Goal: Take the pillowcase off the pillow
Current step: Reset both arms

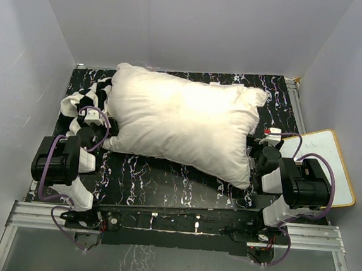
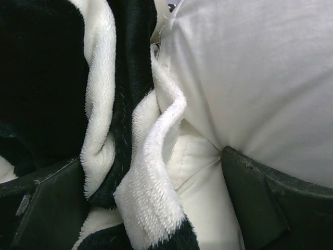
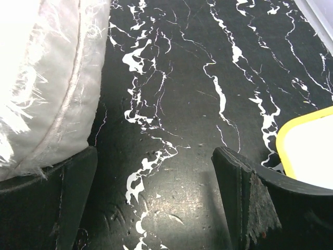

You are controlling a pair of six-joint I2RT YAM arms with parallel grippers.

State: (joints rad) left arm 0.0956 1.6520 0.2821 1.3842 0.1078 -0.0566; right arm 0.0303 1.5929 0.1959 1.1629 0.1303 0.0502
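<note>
1 top external: pillow (image 1: 182, 120) bare mid-surface (image 1: 164, 178), pillowcase (image 1: 79, 104) bunched at its 9 o'clock | 2 left wrist: left jaws released, pillowcase folds and pillow corner between them | 3 right wrist: right jaws released over surface, pillow edge at 10 o'clock.

Pillowcase (image 1: 82, 105) left of pillow (image 1: 182, 120)

White walls (image 1: 178, 21) enclose a black marbled table (image 1: 164, 180).
</note>
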